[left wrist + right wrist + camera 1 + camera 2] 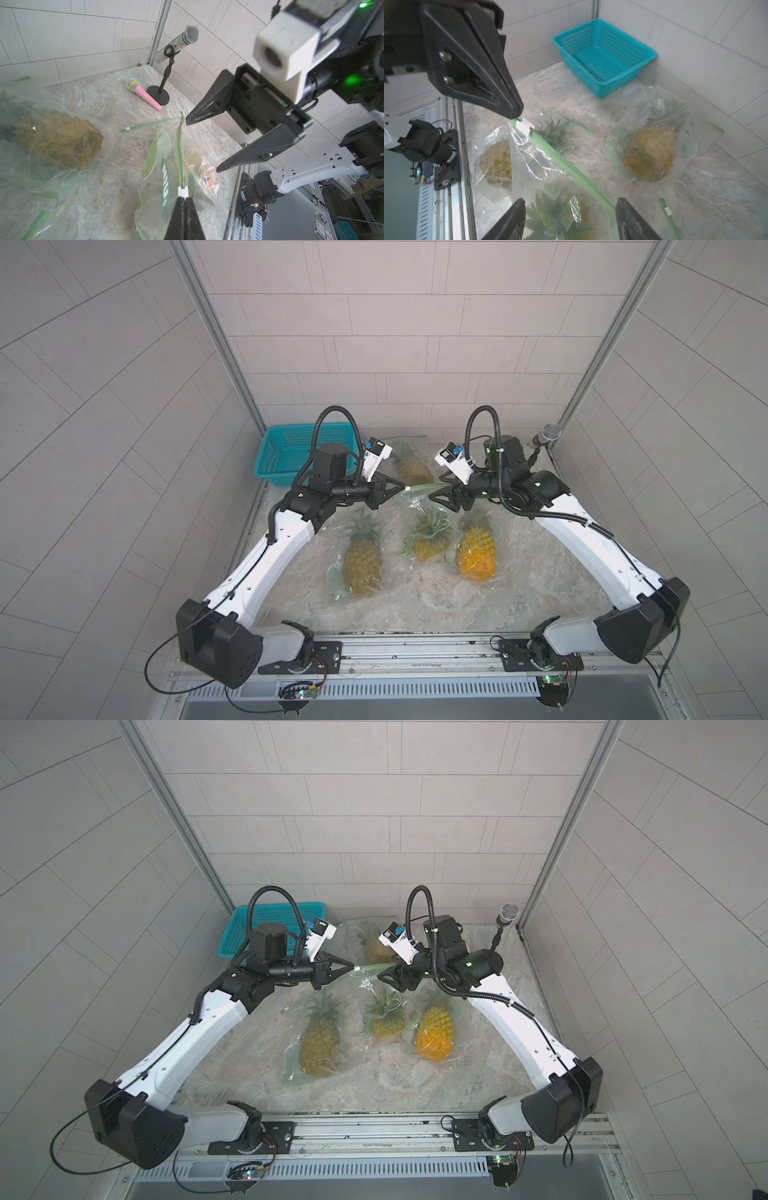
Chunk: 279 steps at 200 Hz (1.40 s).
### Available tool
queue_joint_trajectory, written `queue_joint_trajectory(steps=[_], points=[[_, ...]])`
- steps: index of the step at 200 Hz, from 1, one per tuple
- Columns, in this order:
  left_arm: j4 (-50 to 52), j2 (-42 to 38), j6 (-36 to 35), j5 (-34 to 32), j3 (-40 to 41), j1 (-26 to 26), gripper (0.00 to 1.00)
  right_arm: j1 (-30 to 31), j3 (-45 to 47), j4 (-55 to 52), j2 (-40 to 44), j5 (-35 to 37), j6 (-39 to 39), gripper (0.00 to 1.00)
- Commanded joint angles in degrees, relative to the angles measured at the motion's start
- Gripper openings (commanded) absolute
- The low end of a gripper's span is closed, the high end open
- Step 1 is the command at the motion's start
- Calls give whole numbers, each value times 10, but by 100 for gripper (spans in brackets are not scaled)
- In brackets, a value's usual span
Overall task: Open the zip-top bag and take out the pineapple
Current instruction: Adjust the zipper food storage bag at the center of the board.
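**Top views.** The left gripper [398, 488], jaws together, is pinching one end of the zip strip [419, 488] of the zip-top bag [415, 506]. The right gripper [436, 488] is standing with jaws apart at the other end. The pineapple [428, 536] is sitting inside the bag, below the strip and between the two grippers.

**Left wrist view.** The white slider [183, 191] is sitting just beyond the closed fingertips.

**Right wrist view.** The strip is passing between the spread jaws, ungripped.

**Stage, as judged.** Whether the seal is parted cannot be told. The pineapple is not yet out.
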<state>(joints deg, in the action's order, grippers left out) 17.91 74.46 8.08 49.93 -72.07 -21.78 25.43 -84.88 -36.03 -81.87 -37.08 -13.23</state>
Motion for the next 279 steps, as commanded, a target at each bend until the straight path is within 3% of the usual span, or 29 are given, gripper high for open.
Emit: queue_joint_trajectory(steps=[1,73,106,153,191,209,239,260,279], points=[[-4,-20,-21,14,-7,-2,0,0,-25,-36,-19,-27,-49,71],[3,-17,-28,17,-4,-3,0,-3,-47,-17,-43,-16,-64,73],[5,-16,-28,17,-5,-2,0,-3,-71,-35,-58,-48,-84,73],[8,-16,-29,16,-6,-2,0,-2,-147,-143,-119,-108,-138,73],[9,-17,-30,21,-6,-3,0,-2,-167,-144,-142,-116,-143,72],[10,-18,-29,21,-5,-3,0,-1,-184,-160,-156,-130,-147,58],[12,-23,-29,15,-4,-2,0,-1,-212,-190,-169,-136,-136,15],[13,-34,-31,-3,2,-2,0,-1,-210,-192,-158,-131,-123,0],[21,-46,-43,-18,10,-1,25,1,-196,-184,-140,-123,-116,0]])
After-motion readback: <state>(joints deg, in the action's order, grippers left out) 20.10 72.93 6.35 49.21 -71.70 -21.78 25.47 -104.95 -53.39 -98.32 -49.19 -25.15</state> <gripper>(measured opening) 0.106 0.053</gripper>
